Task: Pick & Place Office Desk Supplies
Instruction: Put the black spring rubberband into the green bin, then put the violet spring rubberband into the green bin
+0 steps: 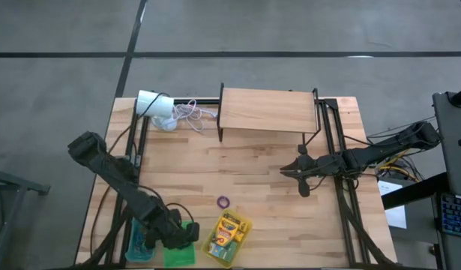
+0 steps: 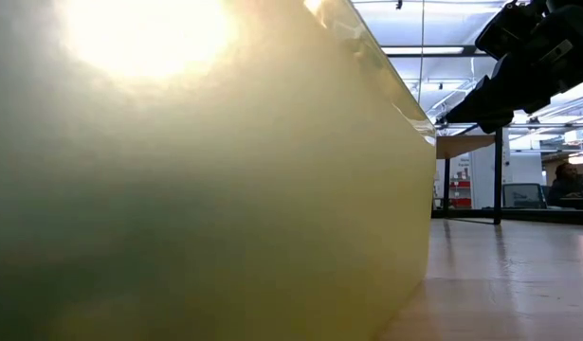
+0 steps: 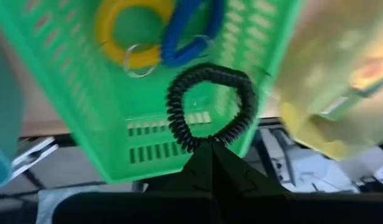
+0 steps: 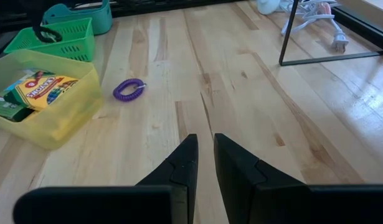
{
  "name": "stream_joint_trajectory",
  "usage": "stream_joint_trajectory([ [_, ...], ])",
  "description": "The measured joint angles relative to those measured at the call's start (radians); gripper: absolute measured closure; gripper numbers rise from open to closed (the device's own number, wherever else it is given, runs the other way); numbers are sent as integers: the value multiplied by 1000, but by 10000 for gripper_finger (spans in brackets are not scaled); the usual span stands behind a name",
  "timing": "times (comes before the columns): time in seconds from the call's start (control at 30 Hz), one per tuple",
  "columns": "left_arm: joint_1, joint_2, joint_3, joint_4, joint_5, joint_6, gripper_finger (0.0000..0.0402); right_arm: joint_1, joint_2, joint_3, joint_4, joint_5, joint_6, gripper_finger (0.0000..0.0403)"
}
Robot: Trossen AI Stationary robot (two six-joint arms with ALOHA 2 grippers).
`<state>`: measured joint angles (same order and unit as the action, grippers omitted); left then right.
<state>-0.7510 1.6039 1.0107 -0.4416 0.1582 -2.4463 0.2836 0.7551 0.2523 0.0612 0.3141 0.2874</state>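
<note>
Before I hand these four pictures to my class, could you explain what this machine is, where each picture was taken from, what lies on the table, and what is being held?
It is a robot with two dark arms at a wooden table. One picture looks straight down. One sits at table height, mostly blocked by the yellow basket. Two come from cameras on the wrists.

On the table: a green basket, a teal basket, the yellow basket holding crayon boxes, a loose purple coil band, a wooden shelf and a white cylinder with a cord.

The left gripper, fingers shut, holds a black coil band over the green basket, where a yellow band and a blue band lie. The right gripper hangs over bare wood, holding nothing.
</note>
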Motion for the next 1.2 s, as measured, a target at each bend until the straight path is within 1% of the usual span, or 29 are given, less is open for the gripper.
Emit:
stream_joint_trajectory([
  [0.13, -20, 9, 0, -9, 33, -48, 400, 0, 0, 0, 0, 0, 0, 351],
  [0.33, -29, 9, 0, -34, 36, -65, 396, 0, 0, 0, 0, 0, 0, 351],
  [0.43, -29, 9, 0, -34, 23, -59, 376, 0, 0, 0, 0, 0, 0, 351],
  [0.53, -29, 8, 0, -34, 13, -28, 348, 0, 0, 0, 0, 0, 0, 351],
  [0.67, -29, 8, 0, -34, 3, -23, 314, 0, 0, 0, 0, 0, 0, 351],
  [0.73, -29, 8, 0, -34, 3, -23, 304, 0, 0, 0, 0, 0, 0, 351],
  [0.87, -29, 5, -1, -34, -7, -15, 300, 0, 0, 0, 0, 0, 0, 351],
  [1.0, -26, -14, -1, -50, -46, 50, 300, 0, 0, 0, 0, 0, 0, 351],
  [1.2, 2, -54, -1, -192, -135, 244, 300, 0, 0, 0, 0, 0, 0, 351],
])
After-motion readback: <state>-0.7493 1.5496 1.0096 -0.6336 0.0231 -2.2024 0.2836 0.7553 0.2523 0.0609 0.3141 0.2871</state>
